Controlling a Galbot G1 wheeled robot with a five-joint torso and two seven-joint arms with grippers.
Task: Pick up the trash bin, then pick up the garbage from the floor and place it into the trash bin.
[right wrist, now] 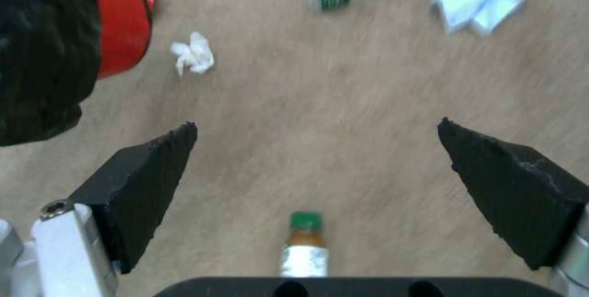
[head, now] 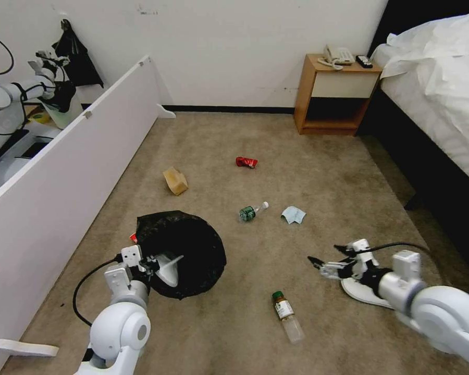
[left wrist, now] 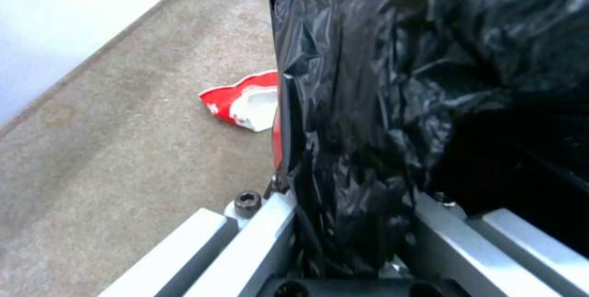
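The trash bin (head: 187,250), red with a crinkly black bag, sits low at my left with its mouth tipped toward me. My left gripper (head: 155,263) is shut on its near rim, and the left wrist view shows the bag (left wrist: 368,103) pinched between the fingers (left wrist: 264,237). My right gripper (head: 323,263) hangs open above the carpet, pads (right wrist: 147,186) wide apart. Below it lies a green-capped bottle (right wrist: 303,246). Other garbage lies around: a tissue (right wrist: 193,55), a green-labelled bottle (head: 250,212), a blue cloth (head: 293,214), a red can (head: 246,162), a tan bag (head: 175,180) and a red-white cup (left wrist: 245,101).
A white slipper (head: 362,292) lies under my right wrist. A long white partition (head: 62,172) runs along the left, and another robot arm works behind it. A wooden nightstand (head: 333,94) stands at the far wall and a bed (head: 443,104) fills the right side.
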